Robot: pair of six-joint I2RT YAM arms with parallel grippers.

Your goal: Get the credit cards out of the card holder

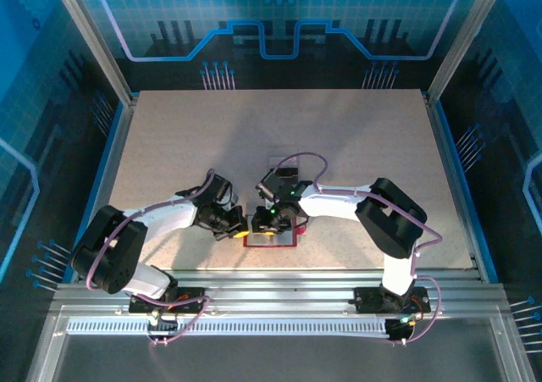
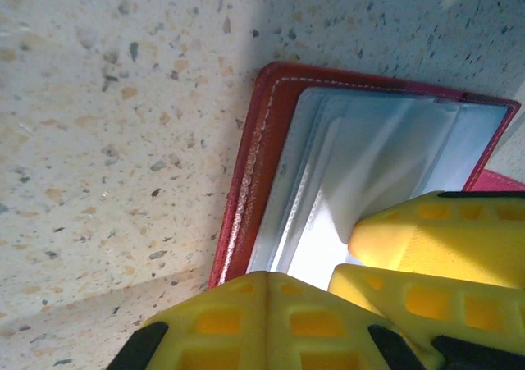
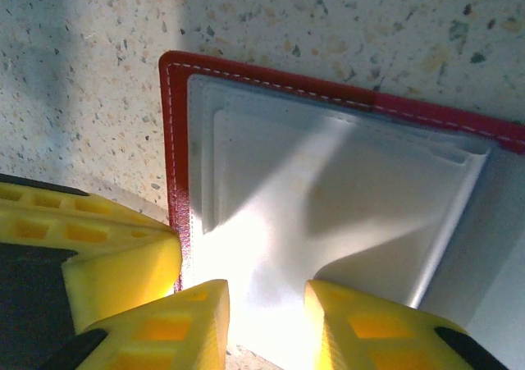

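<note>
One card holder [image 3: 328,189] lies beneath left pincer [image 2: 316,286] and right pincer [image 3: 267,321].

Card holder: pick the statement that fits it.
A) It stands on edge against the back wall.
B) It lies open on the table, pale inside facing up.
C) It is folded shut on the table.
B: the card holder lies spread open on the table, its pale grey inside facing up within the red border.
</note>
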